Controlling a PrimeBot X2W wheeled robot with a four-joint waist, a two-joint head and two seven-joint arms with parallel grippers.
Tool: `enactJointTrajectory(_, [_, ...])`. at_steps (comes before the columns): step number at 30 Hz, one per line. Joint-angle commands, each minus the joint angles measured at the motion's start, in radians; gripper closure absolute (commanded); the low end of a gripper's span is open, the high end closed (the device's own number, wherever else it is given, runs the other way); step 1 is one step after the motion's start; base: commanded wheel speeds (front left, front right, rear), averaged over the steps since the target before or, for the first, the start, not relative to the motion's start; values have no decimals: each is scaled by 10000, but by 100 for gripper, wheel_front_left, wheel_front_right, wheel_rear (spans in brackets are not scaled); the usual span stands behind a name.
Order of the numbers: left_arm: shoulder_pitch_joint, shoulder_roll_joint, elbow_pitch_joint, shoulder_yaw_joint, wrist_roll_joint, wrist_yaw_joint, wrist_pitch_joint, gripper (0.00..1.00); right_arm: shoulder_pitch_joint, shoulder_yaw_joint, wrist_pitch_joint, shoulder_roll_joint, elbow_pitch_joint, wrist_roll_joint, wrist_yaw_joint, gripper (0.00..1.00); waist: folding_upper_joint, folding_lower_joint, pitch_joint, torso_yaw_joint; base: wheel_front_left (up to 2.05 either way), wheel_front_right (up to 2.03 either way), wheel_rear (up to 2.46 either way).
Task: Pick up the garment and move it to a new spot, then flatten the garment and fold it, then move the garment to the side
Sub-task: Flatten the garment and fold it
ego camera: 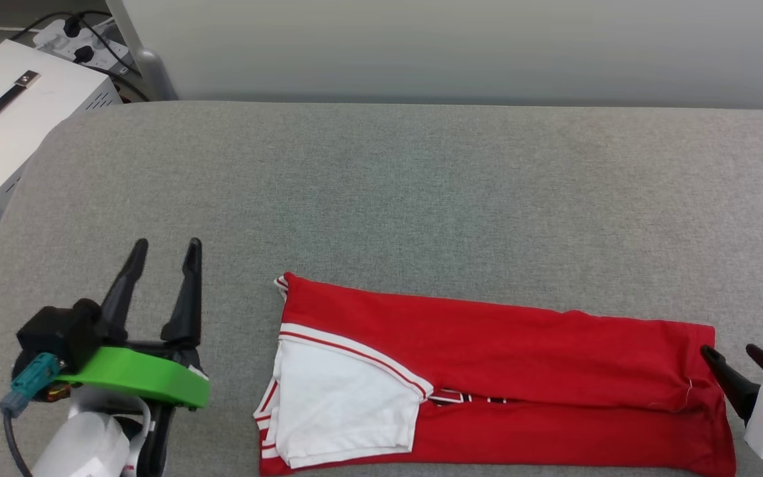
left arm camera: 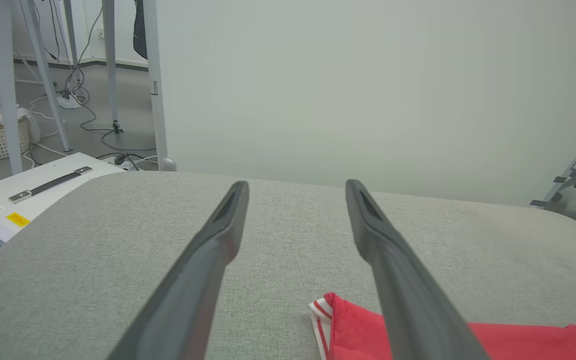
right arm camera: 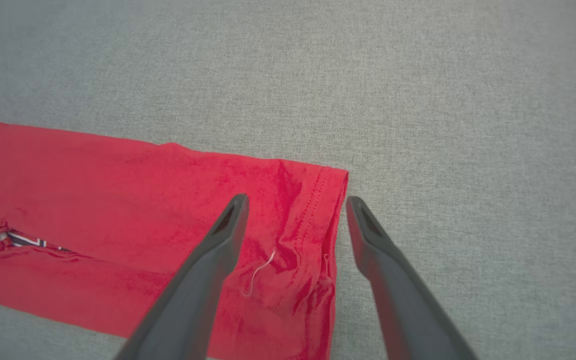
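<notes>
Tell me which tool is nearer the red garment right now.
Right. The right tool stands open over the hem end of the garment, straddling its edge. The left tool, also open, sits off the sleeve end with bare grey surface between.

Left end effector (ego camera: 167, 245) fingers spread apart; right end effector (ego camera: 728, 350) same.

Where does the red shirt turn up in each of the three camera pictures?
Head view: the garment lies low, centre to right.
Left wrist view: the garment, striped corner first, bottom edge right of centre.
Right wrist view: the garment, left and centre.
Shared landmark: the grey padded surface beneath it.
</notes>
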Motion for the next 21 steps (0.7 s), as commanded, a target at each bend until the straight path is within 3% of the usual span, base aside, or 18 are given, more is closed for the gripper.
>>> enactJointTrajectory(1, [-60, -102, -25, 309, 356, -43, -67, 0, 233, -221, 174, 245, -57, -160, -7, 0, 105, 0, 72, 51, 0, 0, 0])
enactJointTrajectory(6, [141, -945, -890, 1884, 1885, -682, -81, 0, 437, -1065, 783, 1017, 51, -795, -7, 0, 105, 0, 301, 149, 0, 0, 0])
enactJointTrajectory(10, [269, -1534, -1329, 2596, 2925, -1244, -83, 0, 383, -1421, 1093, 1405, 216, -1076, -7, 0, 105, 0, 529, 221, 0, 0, 0])
enactJointTrajectory(16, [237, -2252, -1479, 3007, 3582, -1691, -84, 0, 210, -1830, 1349, 1804, 837, -848, -7, 0, 105, 0, 953, 386, 0, 0, 0])
enactJointTrajectory(21, [191, -2374, -1535, 2839, 3689, -1721, -85, 0, 99, -1822, 1342, 1898, 1303, -422, -7, 0, 105, 0, 1114, 433, 0, 0, 0])
